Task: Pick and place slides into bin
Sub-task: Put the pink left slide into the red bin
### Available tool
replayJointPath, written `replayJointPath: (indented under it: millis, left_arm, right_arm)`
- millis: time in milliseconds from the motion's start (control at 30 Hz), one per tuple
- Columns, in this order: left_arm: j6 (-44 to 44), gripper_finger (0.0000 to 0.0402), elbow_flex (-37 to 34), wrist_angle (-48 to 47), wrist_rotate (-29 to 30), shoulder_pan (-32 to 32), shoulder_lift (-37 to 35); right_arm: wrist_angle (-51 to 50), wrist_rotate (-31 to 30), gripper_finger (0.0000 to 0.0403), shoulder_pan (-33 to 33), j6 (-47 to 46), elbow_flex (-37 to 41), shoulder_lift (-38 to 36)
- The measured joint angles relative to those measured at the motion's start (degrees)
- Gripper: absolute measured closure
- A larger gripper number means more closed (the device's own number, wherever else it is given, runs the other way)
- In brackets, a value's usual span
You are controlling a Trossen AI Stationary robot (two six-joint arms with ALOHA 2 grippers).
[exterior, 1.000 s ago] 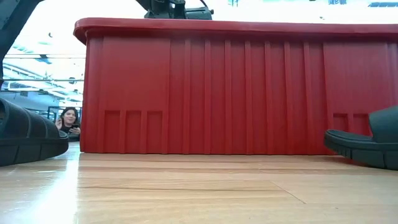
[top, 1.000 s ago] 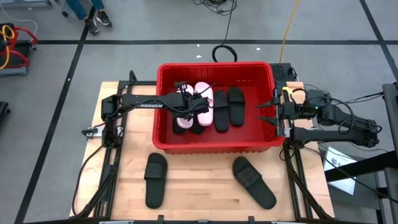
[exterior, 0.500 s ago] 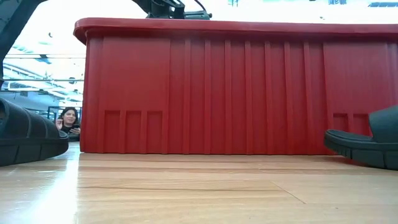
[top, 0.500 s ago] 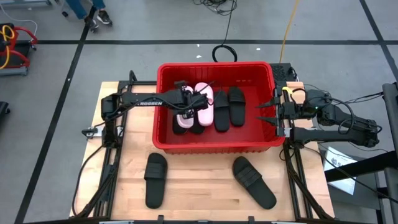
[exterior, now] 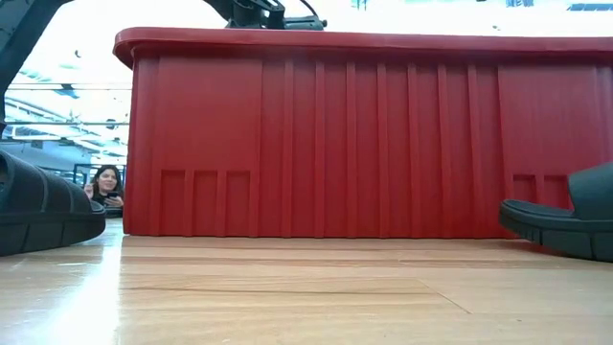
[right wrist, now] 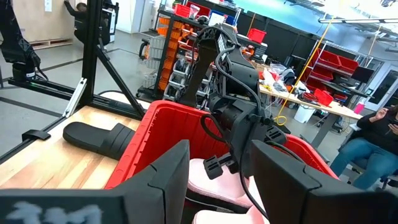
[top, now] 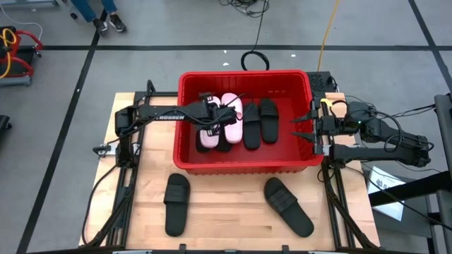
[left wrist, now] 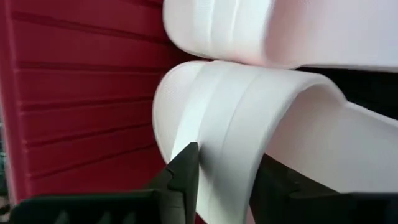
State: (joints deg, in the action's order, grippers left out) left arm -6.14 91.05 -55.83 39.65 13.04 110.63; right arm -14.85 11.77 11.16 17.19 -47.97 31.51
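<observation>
Red bin (top: 244,164) sits at centre of the high view, toward the upper part of the wooden counter (top: 226,212). Inside it: 2 pink slides (top: 229,116) in the left half, 2 black slides (top: 260,121) side by side just right of them.

Left arm reaches from the left edge of the counter over the bin's left wall. Left hand (top: 214,118) is down inside the bin, over the lower pink slide (left wrist: 261,143). In the left wrist view its fingers (left wrist: 183,177) straddle the broad strap of that slide, 1 finger on each side, parted about a strap's width; whether they press on it, cannot tell. The 2nd pink slide (left wrist: 280,31) lies just beside it, nearer the bin's middle.

Right hand (top: 305,125) waits over the bin's right wall, at right centre of the high view, fingers spread apart, holding nothing.

2 black slides lie on the counter below the bin: 1 at lower left (top: 176,203), 1 at lower right (top: 288,206), angled. The low view shows both at the frame's edges (exterior: 43,216) (exterior: 565,225), well apart, with the bin's front wall (exterior: 326,144) between.

A seated person (exterior: 105,187) shows beyond the counter at left of the low view.
</observation>
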Motion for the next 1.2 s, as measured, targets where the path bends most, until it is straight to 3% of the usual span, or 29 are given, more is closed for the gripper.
replayJointPath:
  millis: [233, 833, 1100, 1200]
  left_arm:
    - [0.92, 0.0283, 0.02, -0.25, -3.72, -0.43, 0.0]
    - [-10.14, 0.0284, 0.02, -1.01, -0.51, -0.31, -0.13]
    - [-9.85, 0.0284, 1.37, -1.57, -1.47, -0.11, -0.13]
    - [-10.27, 0.0284, 3.21, -1.66, -4.47, -0.22, -0.21]
  right_arm:
    - [0.0, 0.0, 0.0243, 0.0, 0.0, 0.0, 0.0]
    - [0.0, -4.26, 0.0243, 0.0, 0.02, 0.0, 0.02]
    - [0.0, -4.26, 0.0243, 0.0, 0.01, 0.0, 0.01]
    - [0.0, -4.26, 0.0243, 0.0, 0.02, 0.0, 0.02]
